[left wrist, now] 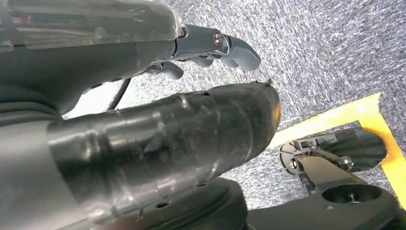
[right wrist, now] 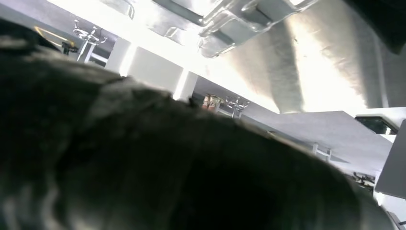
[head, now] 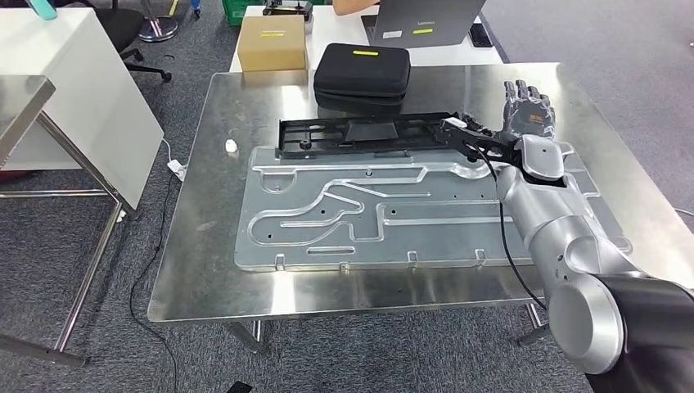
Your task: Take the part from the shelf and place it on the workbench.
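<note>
The part (head: 360,135), a long black plastic frame, lies flat on the steel workbench (head: 205,270) along the far edge of a big grooved aluminium plate (head: 368,217). My right hand (head: 524,115) is at the part's right end. Its fingers (head: 530,97) stretch out straight, away from the part, and only its thumb (head: 473,139) reaches to the part's tip. Nothing sits between thumb and fingers. The right wrist view is blurred and dark, with the bright workbench and plate beyond. My left hand (left wrist: 158,129) hangs over grey carpet, its fingers (left wrist: 225,45) apart from the thick thumb and holding nothing.
A black zipped case (head: 362,75) stands just behind the part. A cardboard box (head: 272,41) and a laptop (head: 425,20) sit on the table beyond. A small white object (head: 232,146) lies near the workbench's left side. A steel shelf frame (head: 49,164) stands at the left.
</note>
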### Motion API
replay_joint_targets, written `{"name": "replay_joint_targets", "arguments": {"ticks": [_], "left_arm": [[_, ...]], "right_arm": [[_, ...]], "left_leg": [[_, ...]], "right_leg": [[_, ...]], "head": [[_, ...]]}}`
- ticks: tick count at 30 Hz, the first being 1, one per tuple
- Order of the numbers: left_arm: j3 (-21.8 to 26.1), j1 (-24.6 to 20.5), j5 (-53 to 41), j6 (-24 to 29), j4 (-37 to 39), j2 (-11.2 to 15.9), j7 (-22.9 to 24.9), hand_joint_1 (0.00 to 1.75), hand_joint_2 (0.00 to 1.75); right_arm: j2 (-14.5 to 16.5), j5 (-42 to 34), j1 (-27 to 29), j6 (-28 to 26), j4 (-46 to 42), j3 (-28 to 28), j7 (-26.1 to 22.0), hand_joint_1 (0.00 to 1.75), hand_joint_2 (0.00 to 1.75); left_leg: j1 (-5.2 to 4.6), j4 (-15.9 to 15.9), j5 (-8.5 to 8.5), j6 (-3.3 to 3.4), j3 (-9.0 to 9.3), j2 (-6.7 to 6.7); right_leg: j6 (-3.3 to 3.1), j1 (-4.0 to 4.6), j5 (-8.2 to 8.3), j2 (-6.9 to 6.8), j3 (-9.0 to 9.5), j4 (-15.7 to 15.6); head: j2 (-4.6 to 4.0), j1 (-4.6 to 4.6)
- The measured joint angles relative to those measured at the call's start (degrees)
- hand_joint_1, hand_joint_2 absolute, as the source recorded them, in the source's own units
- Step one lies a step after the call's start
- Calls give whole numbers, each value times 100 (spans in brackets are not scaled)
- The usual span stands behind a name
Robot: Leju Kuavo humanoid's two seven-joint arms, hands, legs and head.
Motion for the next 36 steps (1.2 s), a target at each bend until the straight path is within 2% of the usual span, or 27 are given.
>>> {"name": "replay_joint_targets", "arguments": {"ticks": [2,4,5,6,8,9,10,11,12,14,15,16,18,20,22,24,25,26,27,29,30,32,34,36], "left_arm": [[0,-1,-4,0,0,2,8,0,0],[1,5,-8,1,0,6,21,0,0],[2,7,-10,3,0,8,27,0,0],[2,8,-13,8,0,10,32,0,0],[2,12,-21,24,0,12,39,0,0],[2,14,-26,31,0,13,43,0,0],[2,15,-30,35,0,14,46,0,0],[2,15,-33,38,0,15,48,0,0],[2,14,-36,40,0,17,49,0,0],[3,8,-36,42,0,27,49,0,0],[3,5,-36,42,0,33,50,0,0],[4,2,-36,42,0,38,50,0,0],[6,5,-36,42,0,48,54,0,0],[7,3,-34,40,0,54,58,0,0],[7,-1,-35,38,0,55,60,0,0],[7,7,-36,35,0,55,60,0,0],[7,16,-36,34,0,56,60,0,0],[7,23,-36,33,0,56,61,0,0],[7,27,-36,34,0,56,62,0,0],[8,25,-33,40,0,55,58,0,0],[9,22,-32,44,0,55,55,0,0],[15,20,-26,48,0,56,50,0,0],[22,21,-22,48,0,58,49,0,0],[29,22,-21,42,0,62,49,0,0]], "right_arm": [[-1,0,7,-15,0,0,-1,0,0],[2,0,11,-31,1,0,-6,0,0],[5,0,12,-38,1,0,-10,0,0],[7,0,14,-46,2,0,-13,0,0],[8,1,22,-57,2,0,-16,0,0],[9,2,35,-60,2,0,-16,0,0],[12,3,51,-61,2,0,-16,0,0],[14,4,67,-62,2,0,-16,0,0],[14,4,78,-63,2,0,-16,0,0],[11,4,81,-67,1,0,-16,0,0],[9,4,80,-69,0,0,-16,0,0],[6,4,81,-72,0,0,-16,0,0],[1,4,85,-74,0,0,-16,0,0],[-15,3,84,-78,0,0,-17,0,0],[-36,2,93,-81,1,0,-26,0,0],[-45,2,132,-81,3,0,-34,0,0],[-48,2,156,-81,3,0,-34,0,0],[-48,2,174,-81,3,0,-34,0,0],[-48,2,182,-82,3,0,-34,0,0],[-49,2,180,-84,1,0,-34,0,0],[-50,2,178,-84,0,0,-36,0,0],[-57,2,182,-85,0,0,-40,0,0],[-64,2,185,-86,0,0,-46,0,0],[-66,2,182,-87,0,0,-51,0,0]], "left_leg": [[-3,-10,54,-82,-22,-5],[4,23,22,-161,-66,-12],[7,142,-103,-187,-125,-15],[11,388,-311,-207,-225,-15],[13,1138,-785,-228,-488,-14],[13,1463,-928,-235,-579,-14],[13,1606,-962,-235,-578,-13],[12,1515,-893,-228,-453,-13],[12,1212,-760,-212,-222,-13],[-2,403,-561,-161,318,-15],[-16,143,-516,-134,477,-17],[-32,9,-515,-106,550,-19],[-38,-45,-466,-45,544,-19],[-11,-120,-385,34,531,-2],[2,-158,-301,94,474,15],[0,-144,-245,111,382,15],[0,-128,-224,107,339,15],[0,-106,-208,100,298,14],[1,-78,-199,92,263,14],[-8,-22,-195,55,208,15],[-16,-3,-190,28,188,15],[-28,3,-164,-40,164,16],[-25,2,-151,-99,148,13],[-19,214,-328,-154,49,4]], "right_leg": [[-73,42,42,11,-15,-57],[-171,22,107,-1,-53,-102],[-223,9,150,-11,-80,-123],[-269,-1,195,-21,-117,-139],[-320,14,267,-30,-219,-139],[-328,24,305,-30,-272,-136],[-327,31,339,-27,-321,-133],[-318,37,371,-22,-364,-129],[-306,40,398,-17,-398,-123],[-265,48,444,-13,-449,-107],[-237,51,466,-16,-461,-102],[-203,52,489,-18,-470,-101],[-126,54,538,-21,-478,-117],[-59,49,452,-11,-528,-31],[-3,34,80,-2,-734,482],[45,25,-313,-2,-1006,1222],[59,21,-382,-2,-1058,1419],[65,16,-343,-3,-996,1398],[63,11,-212,-5,-819,1148],[30,15,41,-5,-348,371],[-4,31,104,-2,-199,96],[-80,71,118,2,-143,-59],[-161,60,170,-6,-158,-88],[-251,31,230,-23,-165,-132]], "head": [[0,0],[0,-1],[0,-2],[0,-5],[0,-9],[0,-9],[0,-9],[0,-9],[0,-9],[0,-9],[0,-8],[0,-7],[0,-5],[0,-2],[0,1],[0,1],[0,0],[0,1],[0,1],[0,0],[0,0],[0,-1],[0,-2],[0,-5]]}}
